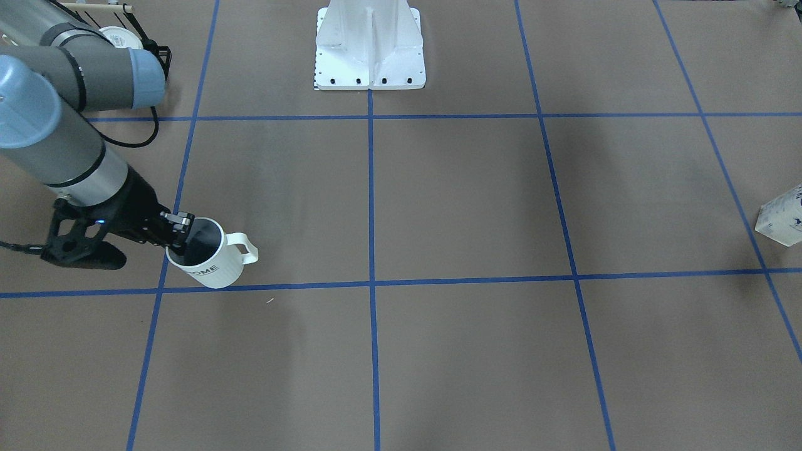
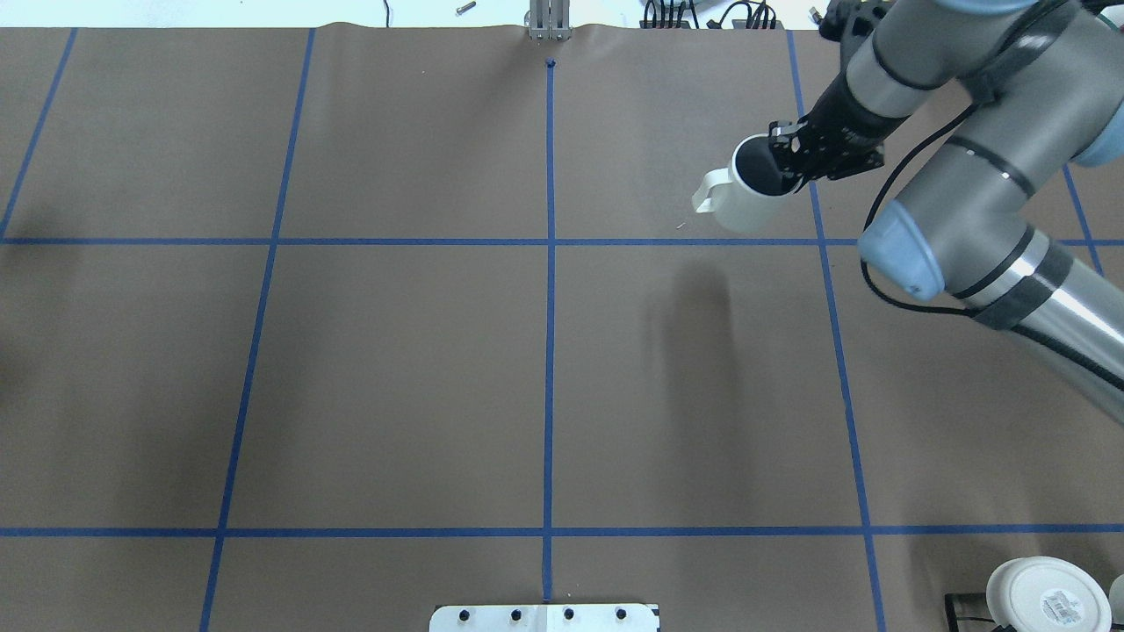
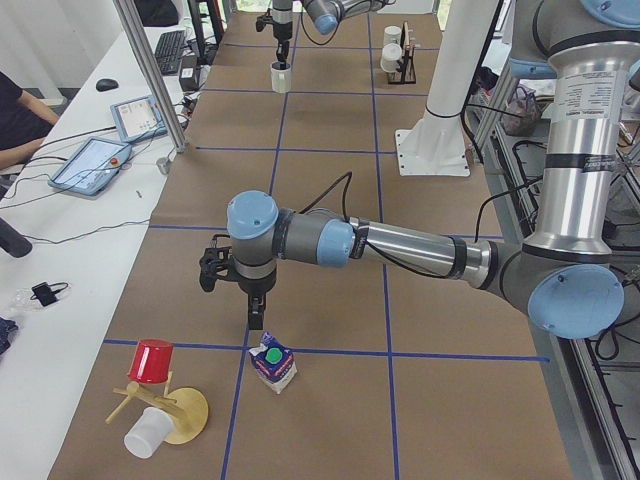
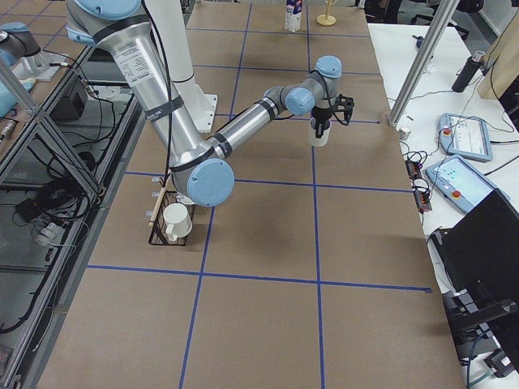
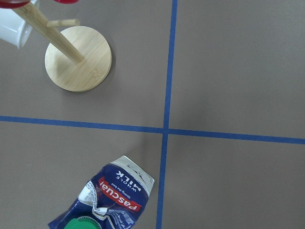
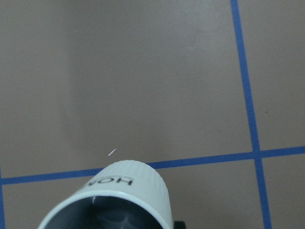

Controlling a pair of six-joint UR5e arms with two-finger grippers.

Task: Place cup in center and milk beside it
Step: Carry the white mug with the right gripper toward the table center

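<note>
And the right end effector (image 1: 178, 235) is clamped on the cup (image 1: 213, 262) by its rim, one finger inside. The mug is upright, with its handle towards mid-frame, at the lower left of the front-facing view and well apart from the center (image 1: 371, 283) crossing. Over in the left-side view, lower left, the milk (image 3: 273, 363) sits on the bench (image 3: 330, 420) (green cap up). The left end effector (image 3: 256, 322) hovers just above it; clenched or released, I cannot tell.

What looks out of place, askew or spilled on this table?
Little stands out. A tiny pale scrap lies on the table beside the cup, which the right end effector holds by its rim. The milk stands upright.
</note>
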